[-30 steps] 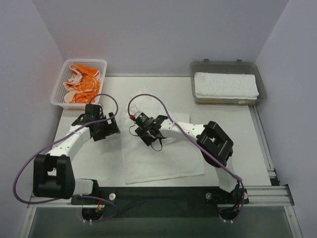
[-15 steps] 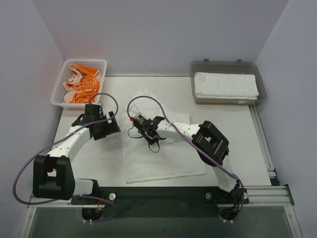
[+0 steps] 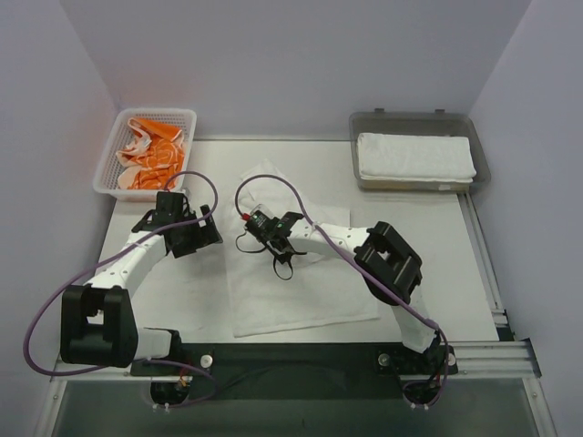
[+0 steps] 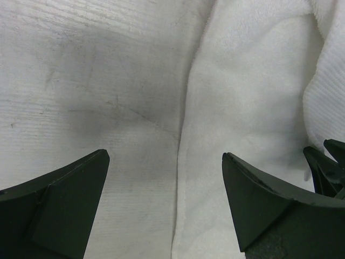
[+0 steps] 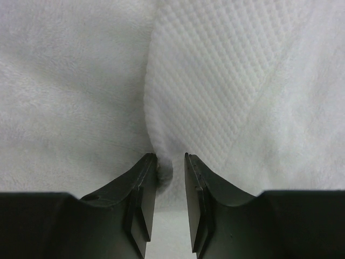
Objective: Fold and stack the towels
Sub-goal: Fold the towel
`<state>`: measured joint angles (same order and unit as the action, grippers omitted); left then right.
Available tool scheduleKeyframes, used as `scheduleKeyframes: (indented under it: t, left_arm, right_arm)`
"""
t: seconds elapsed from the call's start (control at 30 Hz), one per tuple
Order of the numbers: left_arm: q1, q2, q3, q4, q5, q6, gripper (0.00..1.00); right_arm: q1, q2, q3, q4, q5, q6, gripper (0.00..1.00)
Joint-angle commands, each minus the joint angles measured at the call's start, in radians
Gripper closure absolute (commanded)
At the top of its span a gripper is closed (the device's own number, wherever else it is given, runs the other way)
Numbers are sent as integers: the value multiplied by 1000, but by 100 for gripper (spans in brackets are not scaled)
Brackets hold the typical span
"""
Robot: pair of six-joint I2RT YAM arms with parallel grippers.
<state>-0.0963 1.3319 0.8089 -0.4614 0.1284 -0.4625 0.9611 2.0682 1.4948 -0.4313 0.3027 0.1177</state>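
A white towel (image 3: 310, 296) lies spread across the middle of the table (image 3: 437, 228), its far corner rumpled. A folded towel (image 3: 414, 157) sits in the tray (image 3: 414, 116) at far right. Orange towels (image 3: 150, 155) fill the basket (image 3: 102, 177) at far left. The right gripper (image 5: 171, 162) is closing around a small ridge of the white towel. The left gripper (image 4: 166, 156) hangs wide open over its left edge. The ridge looks thin, so a gentle lift and a straight carry would likely suit the fold best.

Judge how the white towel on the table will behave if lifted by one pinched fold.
Likely floppy: the towel lies rumpled, and a fold bunches inside the right pincer. Lifted there, the rest would probably hang and drag. Its textured weave suggests little slipping.
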Motion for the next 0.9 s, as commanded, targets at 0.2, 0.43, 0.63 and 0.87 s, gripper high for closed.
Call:
scheduleKeyframes:
  t: [0.2,0.43,0.63,0.87]
  left_arm:
    - [6,-25,4,40,17,10,2]
    - [6,-20,4,41,23,8,2]
    - [6,-16,4,41,30,7,3]
    - [6,-13,4,41,34,7,2]
  right_arm:
    - [-22,-83,28,-76,113,-1,73]
    - [-42,-91,21,-84,93,42,75]
    - [-45,-60,16,-84,38,65,78]
    - [-44,-37,27,-84,-20,73,79]
